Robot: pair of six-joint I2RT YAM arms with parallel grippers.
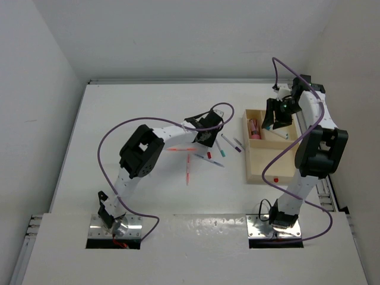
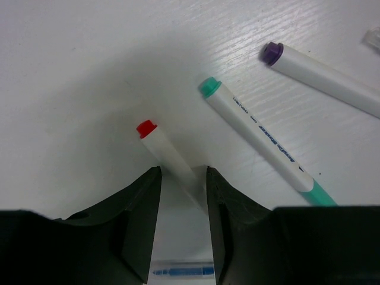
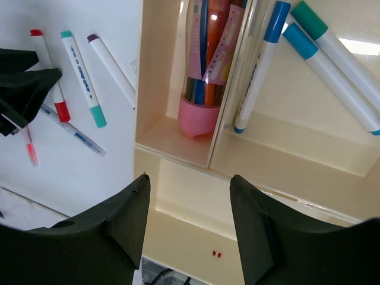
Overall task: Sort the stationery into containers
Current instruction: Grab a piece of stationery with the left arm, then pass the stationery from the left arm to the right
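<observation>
On the white counter (image 1: 119, 119), beside the wooden tray (image 1: 264, 160), loose pens (image 3: 82, 74) were scattered. The right fingers (image 3: 119, 231) were held spread and empty over the tray. The left fingers (image 2: 136, 219) were spread astride a red-capped marker (image 2: 166, 151), not yet clamped. It was judged light, rigid and slick; mid-barrel was favoured for gripping.

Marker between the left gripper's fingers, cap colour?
Red cap on a white marker; left wrist view shows it best.
</observation>
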